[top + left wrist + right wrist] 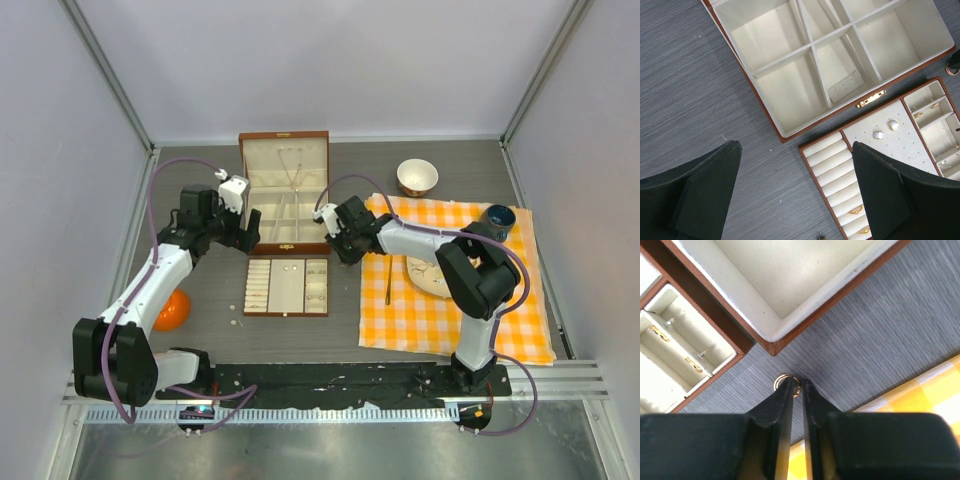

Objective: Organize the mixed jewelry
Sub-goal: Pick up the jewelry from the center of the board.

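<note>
A small gold ring (778, 382) lies on the grey table just off the corner of the brown wooden box (790, 330). My right gripper (796, 382) is closed down on the ring's rim, tips touching the table; in the top view it (340, 250) sits at the box's right front corner. My left gripper (796, 147) is open and empty, hovering over the table beside the cream-lined tray (812, 167). The tray holds two pale studs (879, 135), gold rings (856, 210) in the rolls and small gold pieces (917, 114). A thin chain (292, 165) hangs in the box lid.
An orange ball (170, 310) lies by the left arm. A yellow checked cloth (450, 320) at the right holds a plate (430, 275), a gold fork (389, 280) and a blue cup (498, 217). A bowl (417, 177) stands behind. Tiny pale bits (233, 322) lie left of the tray.
</note>
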You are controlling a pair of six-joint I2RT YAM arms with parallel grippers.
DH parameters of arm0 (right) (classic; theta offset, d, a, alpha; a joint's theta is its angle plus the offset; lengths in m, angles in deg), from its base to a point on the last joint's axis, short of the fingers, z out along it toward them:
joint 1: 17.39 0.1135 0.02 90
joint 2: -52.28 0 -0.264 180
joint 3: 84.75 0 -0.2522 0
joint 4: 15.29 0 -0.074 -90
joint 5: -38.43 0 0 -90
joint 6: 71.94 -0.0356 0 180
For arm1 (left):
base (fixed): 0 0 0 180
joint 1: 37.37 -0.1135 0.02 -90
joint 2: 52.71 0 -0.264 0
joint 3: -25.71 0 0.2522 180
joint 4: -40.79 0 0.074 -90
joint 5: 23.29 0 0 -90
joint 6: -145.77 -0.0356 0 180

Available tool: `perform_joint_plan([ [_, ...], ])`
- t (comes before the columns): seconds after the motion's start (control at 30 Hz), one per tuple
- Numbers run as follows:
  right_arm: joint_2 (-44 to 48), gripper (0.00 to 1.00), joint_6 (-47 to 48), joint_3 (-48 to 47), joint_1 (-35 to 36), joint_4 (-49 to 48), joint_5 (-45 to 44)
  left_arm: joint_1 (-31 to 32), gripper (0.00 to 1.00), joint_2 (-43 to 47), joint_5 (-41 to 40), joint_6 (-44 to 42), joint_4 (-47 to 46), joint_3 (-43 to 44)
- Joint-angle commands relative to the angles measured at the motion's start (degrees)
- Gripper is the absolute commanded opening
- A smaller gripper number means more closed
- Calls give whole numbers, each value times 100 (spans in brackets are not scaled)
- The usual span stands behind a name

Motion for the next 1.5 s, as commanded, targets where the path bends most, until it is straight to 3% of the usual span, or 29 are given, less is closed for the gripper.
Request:
perform_joint_plan([
  [0.0, -117, 14, 27, 135, 30, -76, -278, 6, 98, 185, 113, -65, -182, 15],
  [0.13, 6, 1, 124, 74, 21, 91, -216, -3, 98, 185, 183, -100, -173, 24],
  [0.37, 384, 1, 326, -321, 30, 565, -120, -3, 96, 97, 1131, 58, -235, 155],
  [0.73, 911, 1, 379, -1297, 21, 1137, -32, 76, 93, -210, 2485, 1481, -1086, 340],
  [0.97, 876, 1, 379, -1912, 30, 1278, 47, 340, 92, -386, 2433, 1842, -1447, 279],
  [1.23, 1025, 1, 318, -1799, 30, 1278, 249, 349, 91, -211, 2292, 1789, -1412, 138],
  [1.47, 1026, 1, 230, -2044, 83, 1287, 399, 726, 82, -281, 1818, 2150, -1483, 217],
])
